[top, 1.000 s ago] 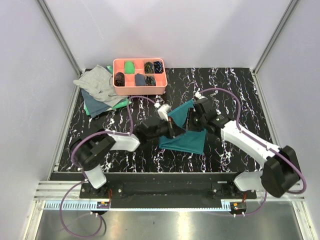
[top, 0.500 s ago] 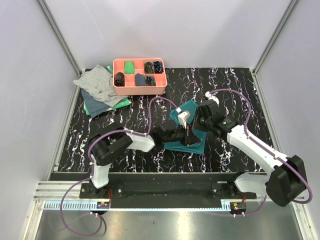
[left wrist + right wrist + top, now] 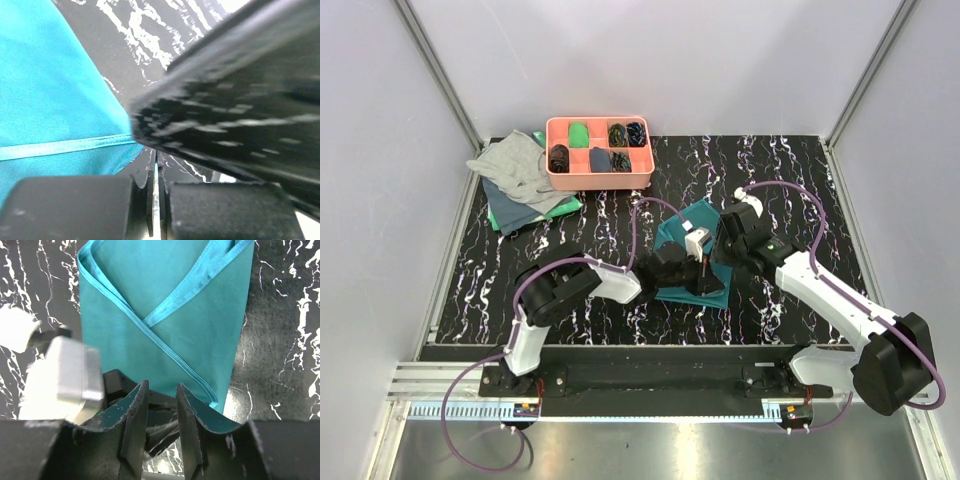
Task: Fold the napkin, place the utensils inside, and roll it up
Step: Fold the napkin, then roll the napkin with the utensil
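The teal napkin (image 3: 685, 218) lies folded on the black marbled table, with hemmed edges crossing on top (image 3: 170, 315). My left gripper (image 3: 708, 276) reaches across its near edge and is shut (image 3: 156, 200). Nothing shows between its jaws, and the napkin (image 3: 45, 100) lies to its left. My right gripper (image 3: 720, 252) hovers just above it, fingers apart (image 3: 159, 415). The left gripper's black fingers and some of the table show through that gap. The utensils are out of view.
A salmon compartment tray (image 3: 598, 181) of rolled cloths stands at the back. To its left a grey cloth (image 3: 515, 168) lies on a dark teal cloth (image 3: 510, 213). White walls and metal posts close in the table.
My left arm has swept right across the napkin, and the cloth now lies as a narrower fold. My right gripper has shifted slightly right and stays above the left one.
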`<move>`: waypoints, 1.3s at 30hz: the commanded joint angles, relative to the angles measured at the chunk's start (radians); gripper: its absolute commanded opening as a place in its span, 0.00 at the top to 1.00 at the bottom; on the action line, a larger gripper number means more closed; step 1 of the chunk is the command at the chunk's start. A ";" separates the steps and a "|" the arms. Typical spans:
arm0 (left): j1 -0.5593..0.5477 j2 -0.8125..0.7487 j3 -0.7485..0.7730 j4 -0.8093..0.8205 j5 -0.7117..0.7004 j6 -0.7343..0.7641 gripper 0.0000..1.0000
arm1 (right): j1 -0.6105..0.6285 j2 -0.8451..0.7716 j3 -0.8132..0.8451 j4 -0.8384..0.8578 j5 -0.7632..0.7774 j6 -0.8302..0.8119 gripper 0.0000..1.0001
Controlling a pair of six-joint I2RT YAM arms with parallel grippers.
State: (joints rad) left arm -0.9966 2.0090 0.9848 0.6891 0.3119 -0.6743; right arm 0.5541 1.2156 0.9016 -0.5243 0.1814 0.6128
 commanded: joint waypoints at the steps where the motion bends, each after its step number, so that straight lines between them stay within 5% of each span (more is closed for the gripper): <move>1: -0.056 0.036 0.083 0.092 0.004 0.038 1.00 | 0.024 -0.011 0.010 0.079 -0.096 0.034 0.61; 6: -0.077 0.050 0.115 0.075 0.019 0.024 0.94 | -0.008 -0.028 0.000 0.072 -0.091 0.042 0.53; 7: -0.077 0.056 0.117 0.095 0.050 0.015 0.73 | -0.023 -0.034 -0.003 0.066 -0.091 0.044 0.52; 10: -0.079 0.044 0.091 0.136 0.067 -0.027 0.47 | -0.107 -0.067 -0.024 0.061 -0.137 0.035 0.50; 17: -0.071 -0.097 0.006 0.124 0.026 -0.013 0.15 | -0.215 -0.139 0.006 0.007 -0.172 -0.018 0.45; 26: 0.025 -0.427 -0.290 0.090 -0.109 -0.030 0.07 | -0.229 -0.113 -0.030 0.015 -0.230 -0.027 0.46; 30: 0.061 -0.558 -0.368 -0.167 -0.236 -0.027 0.06 | -0.229 -0.076 -0.053 0.056 -0.296 -0.054 0.48; 32: 0.082 -0.593 -0.383 -0.312 -0.292 -0.074 0.14 | -0.229 -0.039 -0.062 0.070 -0.358 -0.067 0.51; 39: 0.133 -0.636 -0.523 -0.333 -0.309 -0.241 0.31 | -0.226 0.001 -0.115 0.179 -0.468 -0.048 0.57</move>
State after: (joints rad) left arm -0.8810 1.4193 0.5186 0.4046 0.0834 -0.8192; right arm 0.3305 1.2194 0.8005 -0.4377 -0.1963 0.5728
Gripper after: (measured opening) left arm 0.710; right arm 0.436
